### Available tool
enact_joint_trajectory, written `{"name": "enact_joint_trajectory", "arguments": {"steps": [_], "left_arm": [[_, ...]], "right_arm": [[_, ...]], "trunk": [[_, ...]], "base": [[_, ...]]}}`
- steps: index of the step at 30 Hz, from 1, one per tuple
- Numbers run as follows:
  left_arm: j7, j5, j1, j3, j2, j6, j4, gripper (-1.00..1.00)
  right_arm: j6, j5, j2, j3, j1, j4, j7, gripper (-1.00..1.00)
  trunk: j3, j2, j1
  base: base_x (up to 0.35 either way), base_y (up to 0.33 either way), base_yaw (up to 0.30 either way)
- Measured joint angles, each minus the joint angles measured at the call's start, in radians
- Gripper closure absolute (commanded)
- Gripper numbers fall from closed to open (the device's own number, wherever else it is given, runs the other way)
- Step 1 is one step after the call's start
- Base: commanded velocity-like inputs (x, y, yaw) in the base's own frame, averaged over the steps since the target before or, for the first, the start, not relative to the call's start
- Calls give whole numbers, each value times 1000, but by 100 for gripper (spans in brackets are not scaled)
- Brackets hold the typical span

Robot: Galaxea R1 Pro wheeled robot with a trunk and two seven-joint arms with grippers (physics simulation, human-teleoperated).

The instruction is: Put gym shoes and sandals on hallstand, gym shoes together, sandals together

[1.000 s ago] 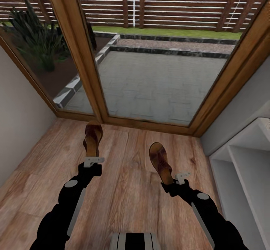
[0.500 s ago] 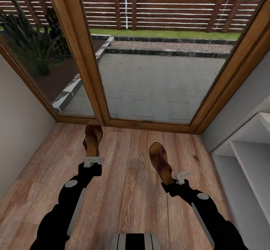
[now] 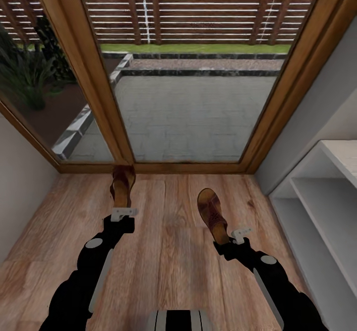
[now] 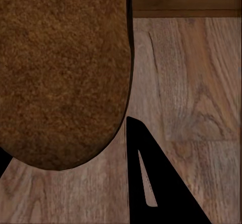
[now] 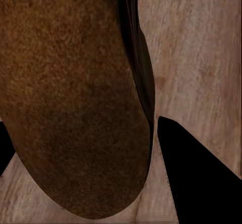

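Evidently each arm carries one sandal at this moment. Starting at the left of the head view, the left gripper [image 3: 124,213] has its black fingers at the heel end of the left sandal [image 3: 122,186], which points away from the robot toward the base of the wooden window frame [image 3: 89,73]. In the left wrist view that sandal's heel [image 4: 60,73] sits between the dark fingers [image 4: 151,183], so the jaws look closed on it, open only as far as the heel's width.

Further right, the right gripper [image 3: 240,233] grips the right sandal [image 3: 212,214] by its heel in the same way, the toe angled forward and slightly left over the corridor floor [image 3: 168,261]. The right wrist view shows the brown heel [image 5: 75,108] close between the finger tips [image 5: 196,173]. Whether either sole clears the planks or rests on them I cannot tell.

At the far right edge stands the hallstand [image 3: 322,207], light grey, with its open shelves facing the robot's right side; both sandals are well apart from it and from each other.

As for handling, these sandals are probably light and fairly stiff in the sole, with a grainy leather-look surface that should not slip much. Held by the heel alone, the long toe end may sag or swing, so a firm pinch across the heel's sides seems the sensible hold, and a slow swing toward the shelf would likely keep them steady.
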Motion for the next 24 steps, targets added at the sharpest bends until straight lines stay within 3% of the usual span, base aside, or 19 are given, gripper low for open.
{"name": "enact_joint_trajectory", "arguments": {"steps": [5,24], "left_arm": [[0,0,0,0,0,0,0,100],[0,-1,0,0,0,0,-1,100]], "right_arm": [[0,0,0,0,0,0,0,100],[0,0,0,0,0,0,0,100]], "trunk": [[-9,-35,19],[15,-35,19]], "base": [[0,1,-220],[0,0,-220]]}}
